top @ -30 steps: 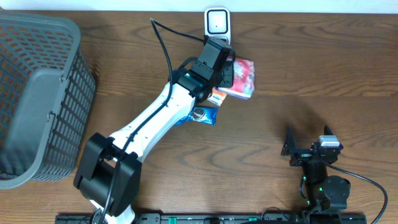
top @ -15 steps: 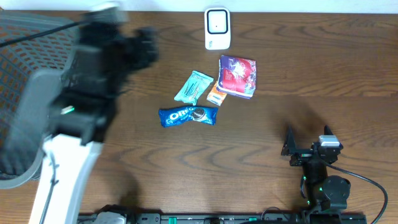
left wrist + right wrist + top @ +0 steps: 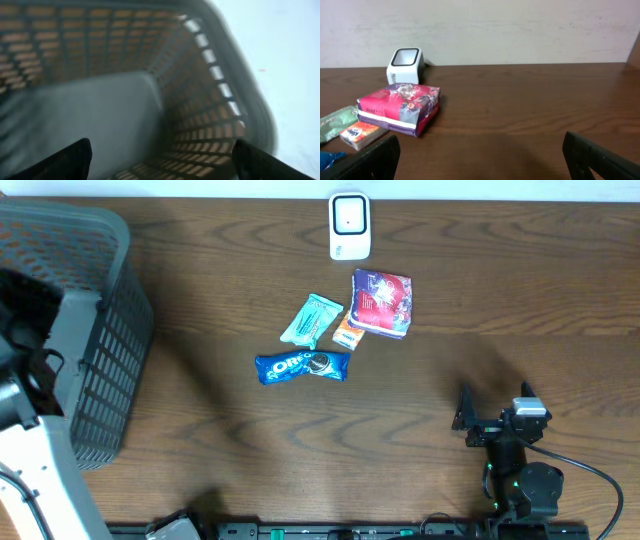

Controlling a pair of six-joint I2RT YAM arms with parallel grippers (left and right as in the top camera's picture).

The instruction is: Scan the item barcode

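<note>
On the desk (image 3: 500,300), locate the grey basket (image 3: 110,330) at the left edge; the left jaws hang over it, spread apart and empty. The right jaws, lower right, also stand apart. At mid-frame you will find the red packet (image 3: 381,302), the Oreo pack (image 3: 303,366), the teal packet (image 3: 311,319) and the orange box (image 3: 347,333), all below the white scanner (image 3: 349,225).
</note>
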